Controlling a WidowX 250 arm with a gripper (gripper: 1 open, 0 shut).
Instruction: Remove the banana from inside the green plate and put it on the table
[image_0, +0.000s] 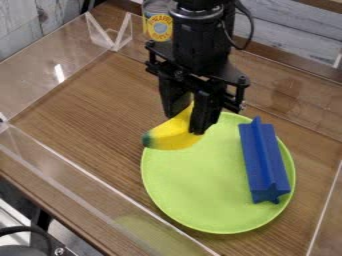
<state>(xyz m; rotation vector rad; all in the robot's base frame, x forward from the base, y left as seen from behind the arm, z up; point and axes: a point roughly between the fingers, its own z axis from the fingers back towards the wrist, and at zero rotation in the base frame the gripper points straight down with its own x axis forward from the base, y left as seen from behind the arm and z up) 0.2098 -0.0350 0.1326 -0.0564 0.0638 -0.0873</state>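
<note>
My gripper (183, 122) points straight down and is shut on the banana (170, 136), a stubby yellow toy with a greenish tip. The banana hangs in the air above the far left part of the green plate (214, 205), clear of its surface. The lime-green plate lies flat on the brown wood-grain table (94, 110). Black fingers (203, 112) cover the banana's upper end.
A long blue block (263, 160) lies on the plate's right side. Clear acrylic walls (40, 165) ring the table. A yellow-labelled object (158, 27) stands behind the arm at the back.
</note>
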